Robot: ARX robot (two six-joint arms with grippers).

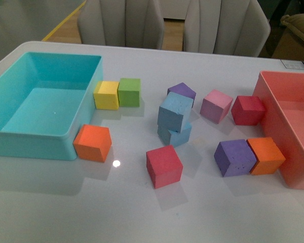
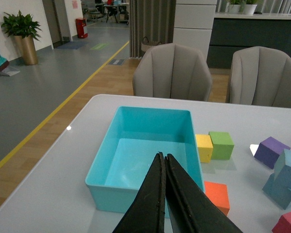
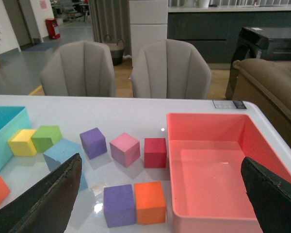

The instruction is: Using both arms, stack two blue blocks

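Two light blue blocks stand stacked in the middle of the table. The upper blue block (image 1: 175,111) sits slightly twisted on the lower blue block (image 1: 174,134). Neither arm shows in the front view. In the left wrist view my left gripper (image 2: 162,156) is shut on nothing and hovers over the turquoise bin (image 2: 150,112), with the blue stack (image 2: 287,170) away at the picture's right edge. My right gripper (image 3: 161,160) is open wide, its fingers (image 3: 53,199) at both sides of the picture. One blue block (image 3: 62,153) shows partly behind a finger.
The turquoise bin (image 1: 20,136) stands at the left and a pink bin (image 1: 278,101) at the right. Scattered cubes surround the stack: yellow (image 1: 106,94), green (image 1: 129,91), orange (image 1: 92,143), red (image 1: 163,166), purple (image 1: 234,157), pink (image 1: 216,105). Two chairs stand behind the table.
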